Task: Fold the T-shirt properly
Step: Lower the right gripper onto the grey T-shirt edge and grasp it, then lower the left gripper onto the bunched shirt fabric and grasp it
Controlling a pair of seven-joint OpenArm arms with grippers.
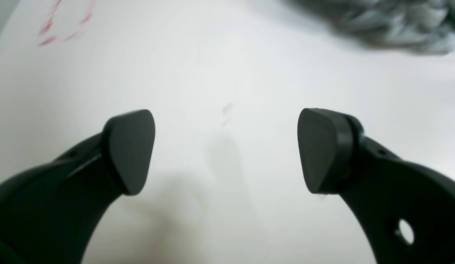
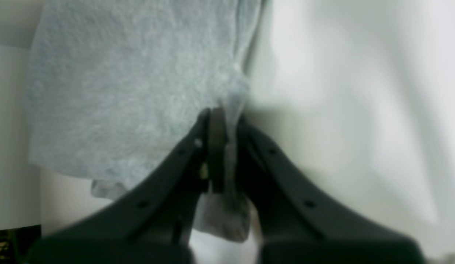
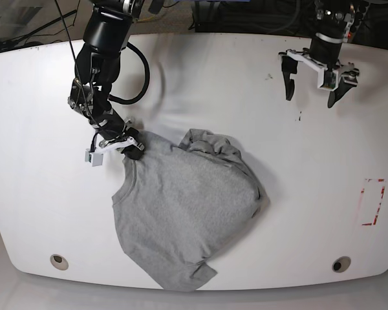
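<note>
The shirt (image 3: 184, 213) lies crumpled on the middle of the white table (image 3: 39, 194), its lower corner almost at the near edge. The right gripper (image 2: 224, 139) pinches the shirt's upper left edge. The left gripper (image 3: 312, 81) hangs spread wide over bare table, well apart. Red marks (image 3: 372, 202) near the table's right edge are unreadable.

T-shirt (image 3: 184, 213) spread rumpled on table (image 3: 39, 194), centre toward near edge; right gripper (image 3: 134, 148) at its far-left corner, left gripper (image 3: 312, 81) well apart over far-right table, marked rectangle (image 3: 372, 202) near right edge.
</note>
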